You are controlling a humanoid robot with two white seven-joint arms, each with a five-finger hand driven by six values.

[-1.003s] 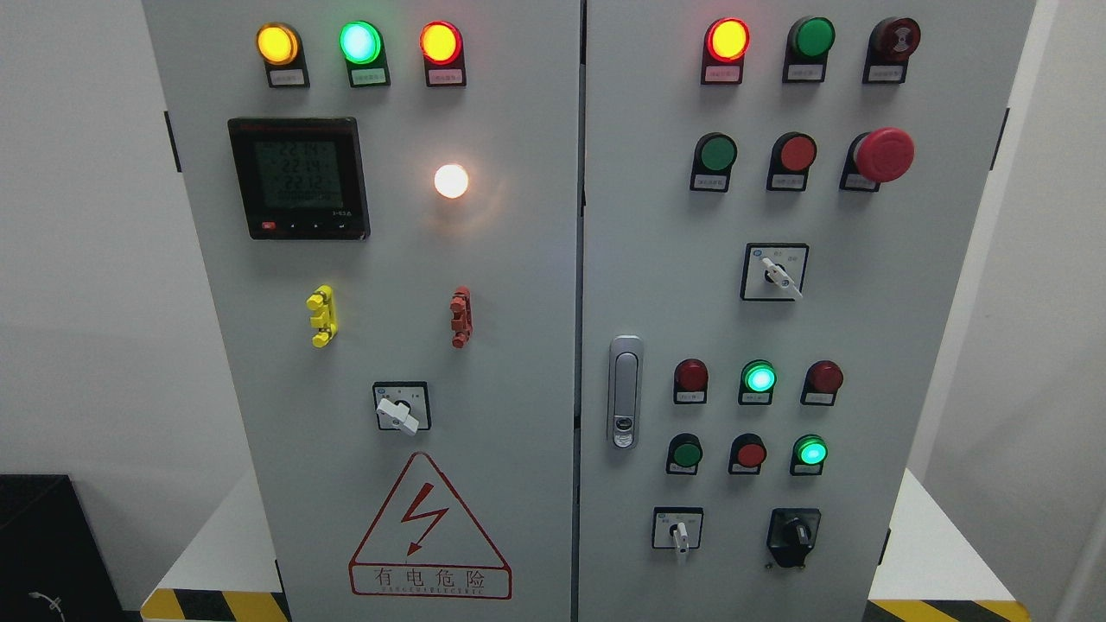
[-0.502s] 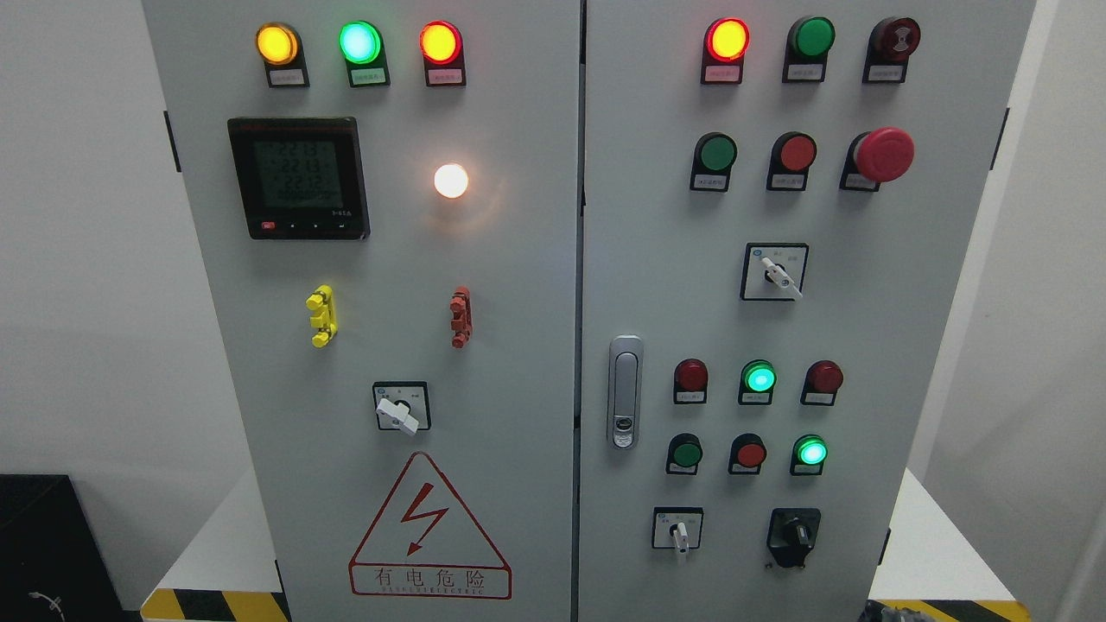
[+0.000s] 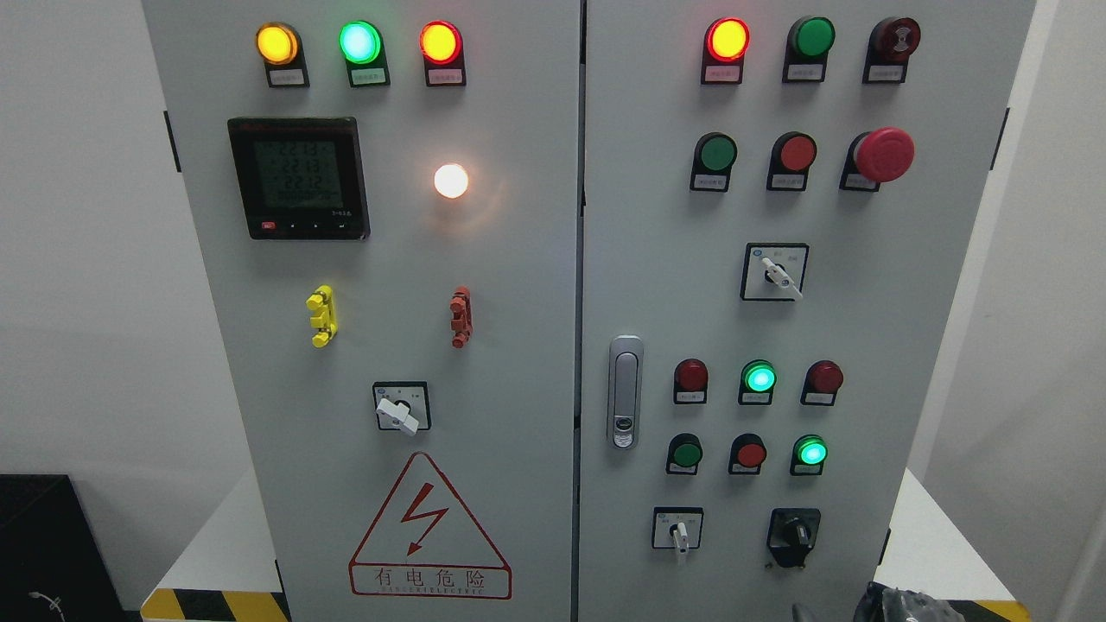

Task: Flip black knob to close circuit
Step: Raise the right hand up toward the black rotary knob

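Right hand just showing at bottom edge, right of middle; finger state impossible to tell. Black knob sitting low on right door of cabinet, untouched. Reach step beginning; next: rising to knob, gripping, twisting.

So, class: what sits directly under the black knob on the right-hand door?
Under the black knob there is bare grey door. At the bottom edge a dark hand is partly in frame; it is right of middle, so it is the right hand.

knob low on right door (hand below)
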